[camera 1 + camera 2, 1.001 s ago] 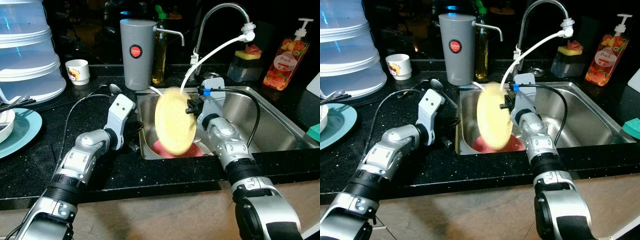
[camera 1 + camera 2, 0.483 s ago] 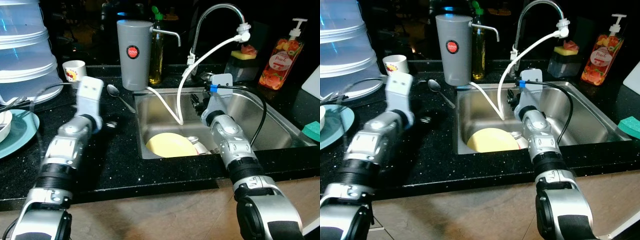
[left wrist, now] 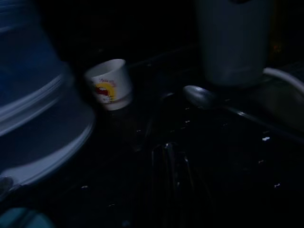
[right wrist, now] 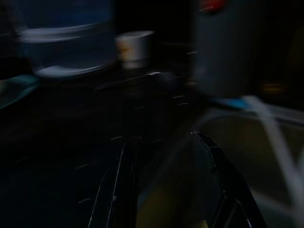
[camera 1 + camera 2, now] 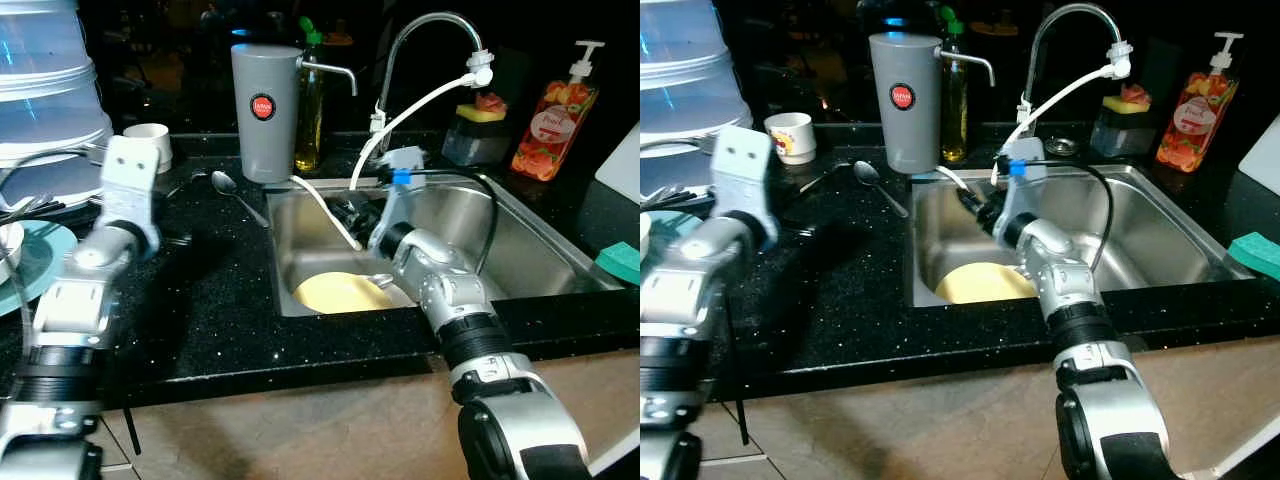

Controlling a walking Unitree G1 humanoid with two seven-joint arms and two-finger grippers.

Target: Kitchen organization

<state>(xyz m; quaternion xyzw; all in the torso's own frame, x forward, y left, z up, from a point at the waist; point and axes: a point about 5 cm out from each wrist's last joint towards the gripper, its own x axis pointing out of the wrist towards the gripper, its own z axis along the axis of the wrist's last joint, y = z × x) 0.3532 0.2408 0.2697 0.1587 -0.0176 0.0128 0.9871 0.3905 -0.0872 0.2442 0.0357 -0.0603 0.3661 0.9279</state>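
A pale yellow plate (image 5: 343,293) lies flat at the bottom of the steel sink (image 5: 520,225), toward its near left corner. Nothing grips it. The right claw (image 5: 345,213) hangs above the sink's left part, high above the plate, pointing toward the back left corner; in the right wrist view its two black fingers (image 4: 216,175) stand clearly apart with nothing between them. A white hose (image 5: 425,100) runs from the curved tap (image 5: 425,30) down into the sink beside this claw.

The left claw (image 3: 173,178) is held over the black counter (image 5: 210,300) to the left of the sink, with its silver arm raised. In the left wrist view its fingers are dark against the dark counter, and I cannot tell whether they are apart or together.

On the counter ahead of the left claw lie a metal spoon (image 5: 228,186) and a small white cup (image 5: 152,143) with a red and yellow print. A tall grey canister (image 5: 262,97) with a red round label stands behind the sink's left corner, with a green-capped bottle (image 5: 311,95) just beside it. At far left sit a stacked clear plastic cover (image 5: 50,90) and a teal plate (image 5: 25,275). An orange soap dispenser (image 5: 547,125) stands at the back right, near a sponge holder (image 5: 478,135).
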